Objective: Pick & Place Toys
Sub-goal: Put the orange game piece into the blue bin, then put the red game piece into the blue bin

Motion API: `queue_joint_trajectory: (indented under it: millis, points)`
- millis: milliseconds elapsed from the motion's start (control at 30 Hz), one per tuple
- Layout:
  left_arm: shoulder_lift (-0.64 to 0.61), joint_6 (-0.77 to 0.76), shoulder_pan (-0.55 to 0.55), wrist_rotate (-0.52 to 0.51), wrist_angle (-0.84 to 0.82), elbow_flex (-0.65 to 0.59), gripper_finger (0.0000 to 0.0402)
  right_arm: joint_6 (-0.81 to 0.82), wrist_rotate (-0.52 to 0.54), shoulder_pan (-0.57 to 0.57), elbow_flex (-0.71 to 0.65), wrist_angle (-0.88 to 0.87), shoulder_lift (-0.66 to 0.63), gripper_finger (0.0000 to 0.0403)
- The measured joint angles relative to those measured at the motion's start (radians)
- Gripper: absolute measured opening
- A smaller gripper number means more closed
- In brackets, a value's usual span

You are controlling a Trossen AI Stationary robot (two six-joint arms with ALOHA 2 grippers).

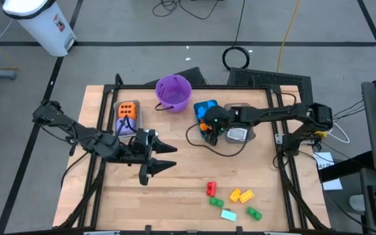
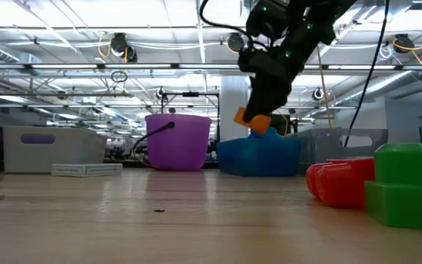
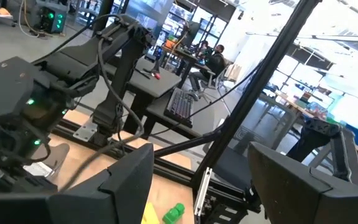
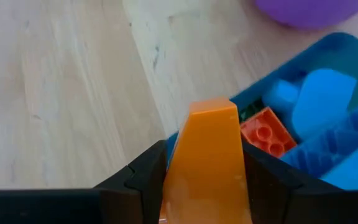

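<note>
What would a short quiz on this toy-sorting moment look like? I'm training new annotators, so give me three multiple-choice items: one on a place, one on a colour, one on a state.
1. Where is the right hand?
A. Over the blue bin
B. Over the purple bucket
C. Beside the loose bricks at the table's near edge

2. What colour is the brick between the right hand's fingers?
A. Green
B. Orange
C. Yellow

3. What is the state of the left hand?
A. Shut on a die
B. Shut on a card
C. Open, holding nothing

Answers:
1. A: the high view puts it at the blue bin, with the purple bucket apart to one side.
2. B: the right wrist view shows an orange brick clamped between the dark fingers.
3. C: the high view shows its fingers spread above bare table.
</note>
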Motion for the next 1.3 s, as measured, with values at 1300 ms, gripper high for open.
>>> queue_joint_trajectory:
  millis: [1300]
  points:
    - [0.001, -0.011, -0.002, 0.034, 0.024, 0.0, 0.0266, 0.204, -0.278, 0.114, 0.0, 0.6, -0.152, 0.0247]
